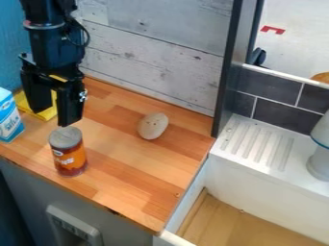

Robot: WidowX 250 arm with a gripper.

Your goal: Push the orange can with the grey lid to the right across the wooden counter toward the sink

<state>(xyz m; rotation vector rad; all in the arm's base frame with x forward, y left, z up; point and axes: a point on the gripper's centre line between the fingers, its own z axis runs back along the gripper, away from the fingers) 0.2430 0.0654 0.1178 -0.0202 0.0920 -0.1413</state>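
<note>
Seeing an orange-and-red can (69, 156) upright on the near left part of the wooden counter (135, 185), with the gripper (54, 118) hanging open and empty over its far side. Can't tell whether touching. Spotting a blue-and-white carton (9, 120) farther left, and something yellow (47, 114) beyond the gripper. To the can's right and farther back, a beige, potato-like thing (153, 126). Beyond the counter's right edge, a white sink (257, 174) holding a pale object (321, 162) on its ridged ledge.

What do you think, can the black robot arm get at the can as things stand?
Probably yes: the open tool hangs near the can, whose top is uncovered, and the carton stands apart from it.
</note>
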